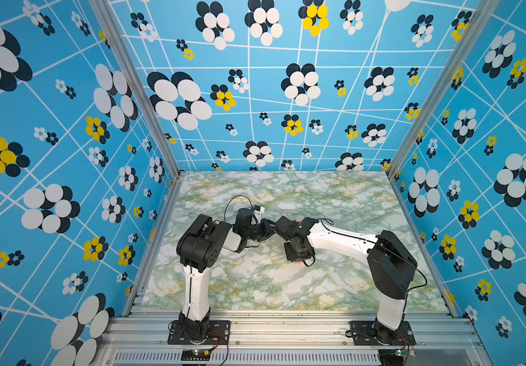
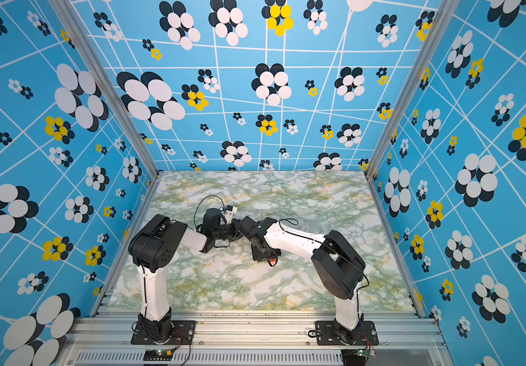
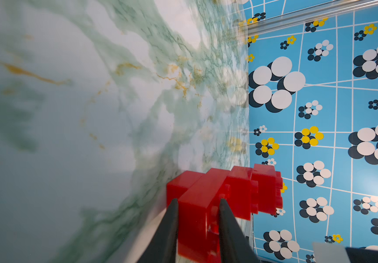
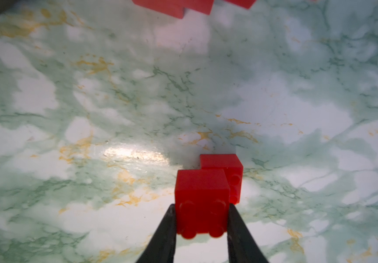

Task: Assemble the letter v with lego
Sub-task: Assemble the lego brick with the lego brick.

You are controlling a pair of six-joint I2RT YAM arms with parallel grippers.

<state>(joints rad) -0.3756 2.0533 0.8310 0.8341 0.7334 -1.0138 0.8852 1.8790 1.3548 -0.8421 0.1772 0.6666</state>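
Blue flowered walls [image 1: 287, 95] box in a green marbled table [image 1: 255, 285], and both arms fold in from the near rail so that their wrists almost meet over the middle of it.

The left gripper [image 3: 199, 201] is clamped narrow on the near end of a stepped cluster of red bricks [image 3: 240, 191]. The cluster climbs away from the fingers like a staircase, with its studs facing sideways. This wrist is rolled onto its side, and the cluster sits close to the table. I cannot tell whether they touch.

The right gripper [image 4: 202, 206] pinches a single red brick [image 4: 201, 186], with another on the table beneath it. It is held low over the table, well apart from the cluster. Part of that cluster seems to show at the far edge of the right wrist view. In a top view only a sliver of red shows under the right gripper [image 1: 299, 258].

The step in hand looks like joining a brick to the cluster, so the V is likely more than half built. Next, the right arm needs to carry its brick across, line up studs with sockets, and press while the left arm braces. A small misalignment could pop the bricks loose.
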